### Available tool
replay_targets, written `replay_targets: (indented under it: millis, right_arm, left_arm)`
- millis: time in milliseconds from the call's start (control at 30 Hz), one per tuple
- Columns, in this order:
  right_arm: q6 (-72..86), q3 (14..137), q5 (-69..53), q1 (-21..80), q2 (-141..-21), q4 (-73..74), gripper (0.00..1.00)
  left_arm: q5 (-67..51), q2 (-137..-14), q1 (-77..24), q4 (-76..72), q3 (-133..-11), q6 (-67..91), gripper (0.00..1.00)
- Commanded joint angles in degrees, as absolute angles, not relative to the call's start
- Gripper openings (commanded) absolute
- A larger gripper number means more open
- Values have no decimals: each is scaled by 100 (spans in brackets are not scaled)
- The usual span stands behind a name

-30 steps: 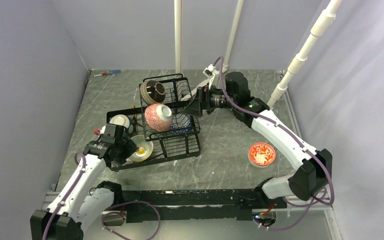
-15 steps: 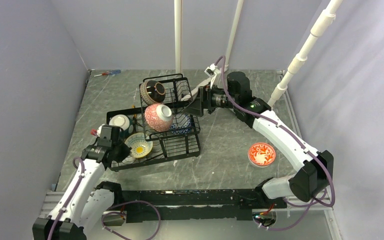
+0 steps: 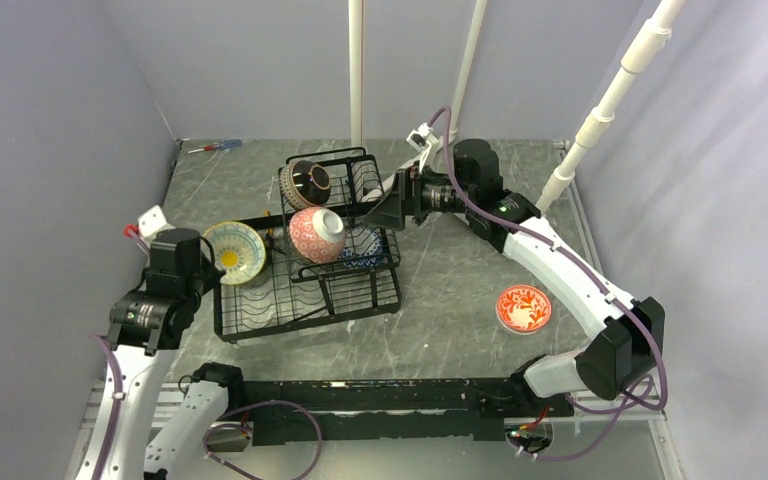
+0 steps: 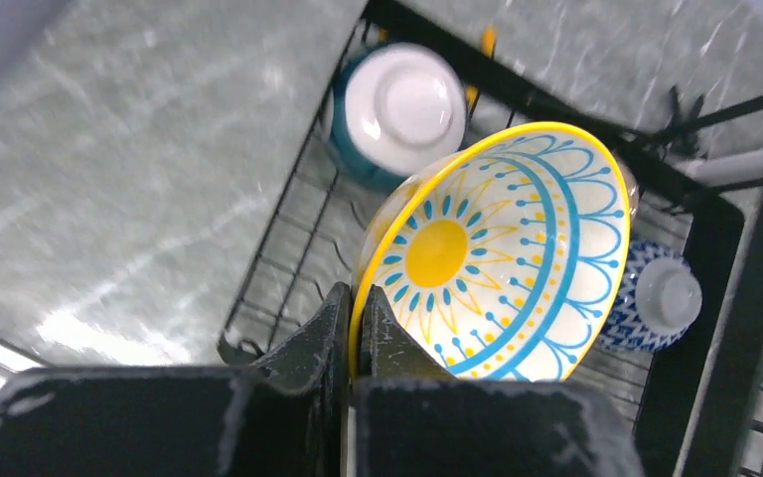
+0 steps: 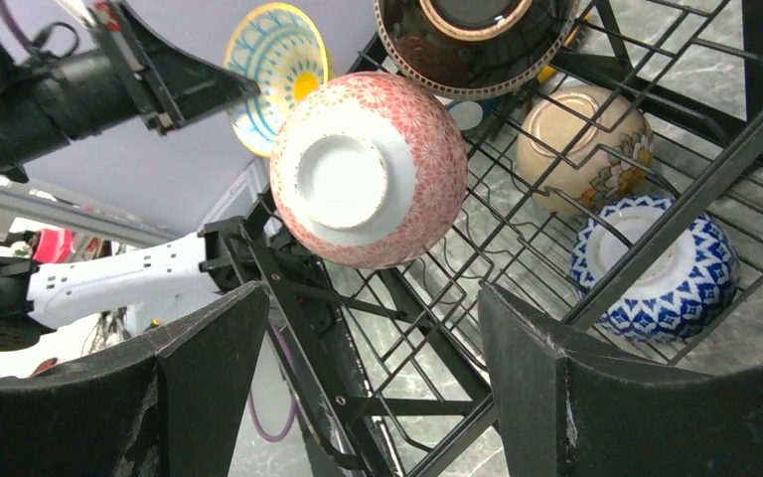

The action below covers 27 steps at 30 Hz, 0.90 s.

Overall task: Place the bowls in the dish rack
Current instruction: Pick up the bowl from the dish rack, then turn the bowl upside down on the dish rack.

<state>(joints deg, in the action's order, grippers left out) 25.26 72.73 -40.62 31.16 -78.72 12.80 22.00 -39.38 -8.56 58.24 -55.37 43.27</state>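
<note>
One second back the left claw (image 4: 351, 328) stood open over the yellow bowl (image 4: 487, 258) lying in the dish rack (image 3: 310, 300). Now it pinches the rim tight, the bowl lifted over the rack's left end, likely for re-seating. Further over, the right claw (image 5: 368, 338) gapes empty beside the upper basket (image 3: 360, 185). One red bowl (image 3: 523, 308) waits on the table (image 3: 440, 290).

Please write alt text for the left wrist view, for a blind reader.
The left gripper pinches the rim of a white ceramic bowl with yellow and blue sun pattern, above the black wire dish rack. An upturned teal bowl and a blue-white patterned bowl sit in it.
</note>
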Motion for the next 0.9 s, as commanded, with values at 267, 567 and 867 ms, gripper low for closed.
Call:
replay_targets:
  millis: [267,567,867]
  right_arm:
    - [2735,8304,-4280,3175,-8254,988,81]
    - [2944,9324,-4061,3354,-8769,980,81]
    - [3121,10249,-3623,3430,-9386,1299,81]
  left_arm:
    - [1940,-4965,-835,3315,-7660,1592,3]
    - [460,-5804,-1156,2357,-8453,1640,3]
    - [1057,-6594,-2746,1890,-8826,1405,3]
